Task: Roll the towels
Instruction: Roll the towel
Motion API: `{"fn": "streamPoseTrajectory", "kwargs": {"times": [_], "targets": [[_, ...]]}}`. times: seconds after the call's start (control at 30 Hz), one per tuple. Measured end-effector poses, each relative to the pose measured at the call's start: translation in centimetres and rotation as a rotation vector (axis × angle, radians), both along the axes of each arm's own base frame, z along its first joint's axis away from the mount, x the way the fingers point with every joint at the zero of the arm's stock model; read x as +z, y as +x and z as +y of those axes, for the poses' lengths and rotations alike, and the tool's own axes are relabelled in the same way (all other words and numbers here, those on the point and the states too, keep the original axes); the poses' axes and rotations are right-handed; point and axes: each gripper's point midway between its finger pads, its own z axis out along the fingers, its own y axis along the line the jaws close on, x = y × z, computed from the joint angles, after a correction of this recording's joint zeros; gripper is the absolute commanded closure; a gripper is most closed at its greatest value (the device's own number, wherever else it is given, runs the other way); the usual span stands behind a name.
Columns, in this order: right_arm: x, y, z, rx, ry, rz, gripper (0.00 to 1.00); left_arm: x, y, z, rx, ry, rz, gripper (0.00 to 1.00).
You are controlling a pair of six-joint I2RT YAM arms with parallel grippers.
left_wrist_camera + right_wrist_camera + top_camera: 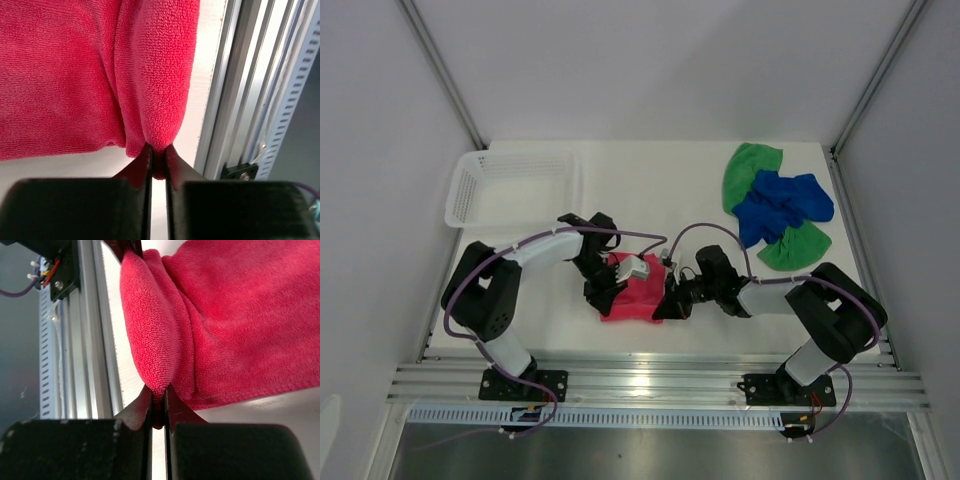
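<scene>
White surface (650, 190) fills my overhead view, walled in by pale panels, with a metal rail (650, 385) along the near edge where both arms are bolted. The pink-red towel (632, 295) lies bunched at the near middle, just beyond the rail, between the two arms. My left gripper (158, 150) comes at it from the left and is clamped on a thick rounded fold of the cloth, jaws nearly together with pink pile squeezed between them. My right gripper (158, 390) comes from the right and is pinched the same way on the other end of that fold.

At the far left stands a white mesh basket (465, 190). All three towels lie outside it, on the surface. The blue towel (785, 205) sits crumpled at the far right, on top of the green towel (748, 172), which shows beyond it and nearer than it. Both are well apart from either gripper.

Overhead, each gripper hides its own hold on the towel. Only the wrist cameras show the fold running towards the lens and the rail just beside it. They show neither the basket nor the other two towels.
</scene>
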Motion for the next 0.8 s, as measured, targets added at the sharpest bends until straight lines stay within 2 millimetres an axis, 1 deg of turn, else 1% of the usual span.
{"fn": "streamPoseTrajectory", "kwargs": {"times": [0.07,0.2,0.27,0.3,0.37,0.4,0.47,0.6,0.8], "targets": [[0.3,-0.3,0.1,0.02,0.003,0.016,1.0,-0.1,-0.1,0.1,0.002,0.002,0.005,0.99],[0.8,-1.5,0.1,0.08,0.015,0.07,1.0,0.2,-0.9,0.2,0.001,0.003,0.039,0.99],[0.9,-2.2,-0.1,0.106,0.016,0.104,1.0,0.5,-1.4,0.2,0.01,0.0,0.068,0.99],[1.0,-2.5,-0.2,0.117,0.012,0.126,1.0,0.5,-1.5,0.1,0.018,-0.001,0.078,0.96],[1.0,-2.8,-0.5,0.123,0.005,0.153,1.0,0.6,-1.6,-0.1,0.035,-0.001,0.089,0.94],[0.9,-2.6,-0.7,0.116,0.002,0.162,1.0,0.6,-1.4,-0.2,0.05,0.004,0.094,0.89],[0.8,-1.8,-0.9,0.088,-0.007,0.187,1.0,0.4,-0.8,-0.6,0.084,0.019,0.097,0.87],[-0.1,0.0,-1.2,0.027,-0.043,0.227,1.0,-1.1,1.3,-1.0,0.155,0.072,0.058,0.74],[-1.0,1.0,-1.5,-0.028,-0.081,0.261,1.0,-2.1,3.6,-0.8,0.244,0.129,-0.023,0.65]]}}
